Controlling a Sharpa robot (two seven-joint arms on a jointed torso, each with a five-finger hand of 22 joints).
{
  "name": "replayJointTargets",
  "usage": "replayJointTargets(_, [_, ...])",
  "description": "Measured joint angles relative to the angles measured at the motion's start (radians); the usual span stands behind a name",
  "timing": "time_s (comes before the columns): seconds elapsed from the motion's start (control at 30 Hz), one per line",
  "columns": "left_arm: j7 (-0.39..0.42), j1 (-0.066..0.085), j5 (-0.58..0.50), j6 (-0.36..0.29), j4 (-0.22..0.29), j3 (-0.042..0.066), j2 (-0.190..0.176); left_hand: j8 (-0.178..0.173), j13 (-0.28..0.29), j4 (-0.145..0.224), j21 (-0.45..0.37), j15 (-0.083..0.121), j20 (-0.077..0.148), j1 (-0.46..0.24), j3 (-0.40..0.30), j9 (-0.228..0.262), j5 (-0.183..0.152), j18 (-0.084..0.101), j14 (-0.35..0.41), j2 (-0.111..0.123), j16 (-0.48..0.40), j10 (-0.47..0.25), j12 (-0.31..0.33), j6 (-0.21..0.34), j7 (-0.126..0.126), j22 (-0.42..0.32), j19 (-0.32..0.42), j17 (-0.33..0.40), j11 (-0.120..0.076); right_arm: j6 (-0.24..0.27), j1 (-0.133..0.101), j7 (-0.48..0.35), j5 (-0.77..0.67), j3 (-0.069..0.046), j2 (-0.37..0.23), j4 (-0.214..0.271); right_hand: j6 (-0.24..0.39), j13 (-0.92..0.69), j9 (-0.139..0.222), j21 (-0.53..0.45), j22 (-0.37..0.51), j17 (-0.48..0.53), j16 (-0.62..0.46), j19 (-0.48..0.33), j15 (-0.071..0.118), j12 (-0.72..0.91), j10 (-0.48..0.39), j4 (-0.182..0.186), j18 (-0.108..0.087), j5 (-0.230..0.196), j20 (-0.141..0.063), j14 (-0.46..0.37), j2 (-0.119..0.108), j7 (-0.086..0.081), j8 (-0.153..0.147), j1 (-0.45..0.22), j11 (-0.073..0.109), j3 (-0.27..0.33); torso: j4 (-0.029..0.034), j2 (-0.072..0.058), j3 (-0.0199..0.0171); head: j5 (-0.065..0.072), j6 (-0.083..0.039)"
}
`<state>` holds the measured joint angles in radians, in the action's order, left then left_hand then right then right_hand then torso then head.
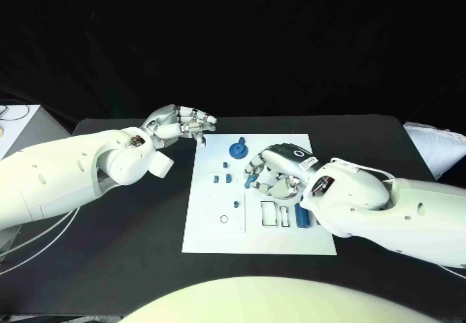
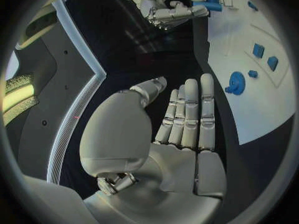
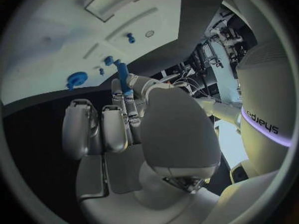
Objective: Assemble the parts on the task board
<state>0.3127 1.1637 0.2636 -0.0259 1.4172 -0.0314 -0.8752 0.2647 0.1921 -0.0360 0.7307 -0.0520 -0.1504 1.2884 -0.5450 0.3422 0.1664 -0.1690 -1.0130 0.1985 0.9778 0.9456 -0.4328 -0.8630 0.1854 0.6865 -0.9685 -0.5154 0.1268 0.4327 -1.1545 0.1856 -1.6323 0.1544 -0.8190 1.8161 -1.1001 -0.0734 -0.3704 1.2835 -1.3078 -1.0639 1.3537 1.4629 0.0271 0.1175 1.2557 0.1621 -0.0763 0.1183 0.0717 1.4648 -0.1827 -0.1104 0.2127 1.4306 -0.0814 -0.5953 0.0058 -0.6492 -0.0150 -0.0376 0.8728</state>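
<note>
Table: we see a black table (image 1: 116,235) carrying the white task board (image 1: 291,243) at its middle
Task board: a flat white plate with rectangular recesses (image 1: 268,213) and a small oval outline (image 1: 224,219) on its near half
Left hand: our left hand (image 1: 180,123) hovers at the far left corner of the task board, above the table edge of the plate; in the left wrist view (image 2: 181,134) its fingers lie straight and side by side with the thumb apart – it is released and grasps nothing
Right hand: our right hand (image 1: 275,167) is over the middle of the task board, fingers curled downward; it grasps a blue peg (image 3: 124,77) between thumb and fingers, the peg standing out past the fingertips toward the board
Blue peg, other views: the same peg shows as a blue bar (image 2: 209,6) in the right hand in the left wrist view, and as a blue sliver (image 1: 252,180) under the fingers in the head view
Round blue part: a disc-shaped part with a raised stub (image 1: 238,149) stands on the far half of the board, between the two hands, touching neither
Small blue parts: two square pieces (image 1: 221,179) lie side by side left of the right hand – a smaller piece (image 1: 224,163) lies beyond them and another (image 1: 237,202) nearer
Long blue part: an upright-lying blue strip (image 1: 302,215) sits at the board's right side, beside the right forearm
</note>
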Motion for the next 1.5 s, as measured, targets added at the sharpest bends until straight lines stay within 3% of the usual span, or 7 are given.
replayJointTargets(0.27, [0.000, -0.001, -0.001, 0.002, 0.001, 0.000, 0.005, 0.000, 0.000, 0.000, 0.000, 0.000, 0.000, 0.000, 0.000, 0.000, 0.000, 0.000, 0.000, 0.000, 0.000, 0.000, 0.000, 0.000, 0.000, 0.000, 0.000, 0.000, 0.000, -0.001, 0.054, -0.025, -0.016, 0.009, 0.099, -0.021, 0.005, 0.001, 0.000, 0.000, 0.000, 0.001, 0.000, 0.000, 0.000, -0.004, 0.000, -0.007, 0.000, 0.006, 0.000, 0.000, 0.000, -0.001, 0.015, 0.000, 0.000, -0.007, 0.0016, -0.001, 0.0011, -0.011, 0.000])
replayJointTargets(0.6, [0.000, -0.001, -0.001, 0.004, 0.001, 0.000, 0.007, 0.000, -0.001, 0.000, -0.004, 0.000, 0.000, 0.005, 0.000, 0.001, 0.000, 0.000, 0.000, -0.005, 0.000, 0.000, 0.000, 0.000, 0.000, -0.002, 0.000, 0.000, 0.000, -0.011, 0.100, -0.035, -0.055, 0.019, 0.152, -0.061, 0.010, 0.000, 0.000, 0.000, 0.000, 0.004, 0.000, 0.000, 0.000, -0.008, 0.000, -0.010, 0.000, 0.006, 0.000, 0.000, 0.000, 0.000, 0.024, 0.000, 0.000, -0.009, 0.0016, -0.001, 0.0016, -0.028, 0.000])
replayJointTargets(1.5, [0.000, -0.001, -0.002, 0.007, -0.001, 0.000, 0.009, 0.000, -0.001, 0.000, -0.004, 0.000, 0.000, 0.005, 0.000, 0.001, 0.000, 0.000, 0.000, -0.005, 0.000, 0.000, 0.000, 0.000, 0.000, -0.002, 0.000, 0.000, 0.000, -0.056, 0.122, -0.001, -0.139, 0.025, 0.182, -0.111, 0.016, 0.000, -0.007, 0.000, 0.000, 0.004, 0.000, 0.000, 0.000, -0.019, 0.000, -0.024, 0.000, 0.004, 0.000, 0.000, -0.003, -0.003, 0.034, -0.011, 0.000, -0.027, 0.0008, -0.001, -0.0003, -0.037, 0.000])
